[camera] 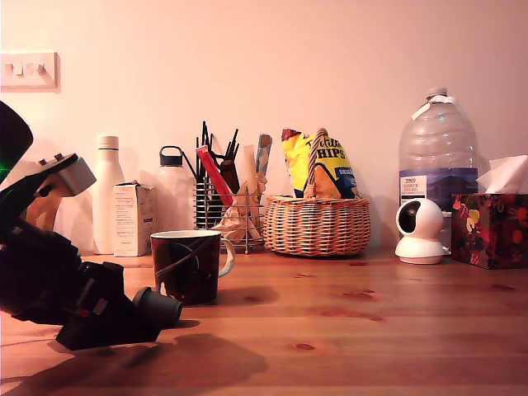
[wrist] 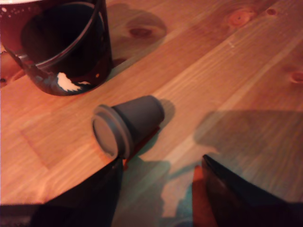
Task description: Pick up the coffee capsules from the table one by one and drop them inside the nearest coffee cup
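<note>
A dark grey coffee capsule (wrist: 129, 124) lies on its side on the reddish-brown table (wrist: 227, 71), its paler rim turned toward my gripper (wrist: 162, 161). The gripper is open and low over the wood. The capsule sits just beyond one fingertip (wrist: 111, 177), not between the fingers, and I cannot tell if rim and tip touch. In the exterior view the capsule (camera: 158, 305) lies at the tip of the gripper (camera: 140, 322), at the exterior view's left. The dark coffee cup (camera: 188, 266) with white handle stands upright just behind it. The cup's wall (wrist: 66, 52) stands close beyond the capsule.
Along the back wall stand two white bottles (camera: 107, 194), a small carton (camera: 132, 219), a wire utensil rack (camera: 227, 206), a wicker basket (camera: 318, 224) with snack bags, a large water jug (camera: 437, 165), a white camera (camera: 419, 231) and a tissue box (camera: 488, 227).
</note>
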`<state>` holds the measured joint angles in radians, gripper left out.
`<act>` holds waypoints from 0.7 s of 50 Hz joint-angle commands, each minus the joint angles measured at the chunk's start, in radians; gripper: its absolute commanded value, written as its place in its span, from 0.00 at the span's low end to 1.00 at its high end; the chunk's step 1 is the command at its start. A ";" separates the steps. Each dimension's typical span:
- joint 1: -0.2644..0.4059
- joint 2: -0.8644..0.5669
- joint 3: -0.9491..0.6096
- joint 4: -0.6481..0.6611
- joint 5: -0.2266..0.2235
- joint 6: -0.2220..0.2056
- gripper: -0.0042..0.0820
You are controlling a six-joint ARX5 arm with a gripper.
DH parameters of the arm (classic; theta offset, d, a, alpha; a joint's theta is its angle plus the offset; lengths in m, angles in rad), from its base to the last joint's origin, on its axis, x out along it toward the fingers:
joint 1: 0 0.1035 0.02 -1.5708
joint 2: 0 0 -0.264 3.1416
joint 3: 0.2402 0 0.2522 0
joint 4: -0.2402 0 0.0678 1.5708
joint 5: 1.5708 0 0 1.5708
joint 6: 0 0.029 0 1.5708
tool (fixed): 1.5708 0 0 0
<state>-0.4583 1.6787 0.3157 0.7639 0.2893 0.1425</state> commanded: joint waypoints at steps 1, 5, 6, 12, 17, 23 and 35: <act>0.006 -0.017 0.001 -0.007 -0.008 -0.011 0.57; 0.006 -0.017 0.001 -0.007 -0.008 -0.011 0.57; 0.006 -0.017 0.001 -0.007 -0.008 -0.011 0.57; 0.006 -0.017 0.001 -0.007 -0.008 -0.011 0.57; 0.006 -0.017 0.001 -0.007 -0.008 -0.011 0.57; 0.008 -0.017 0.001 -0.008 -0.008 -0.011 0.57; 0.008 -0.017 0.001 -0.003 -0.031 -0.126 0.94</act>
<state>-0.4553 1.6753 0.3164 0.7597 0.2787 0.0631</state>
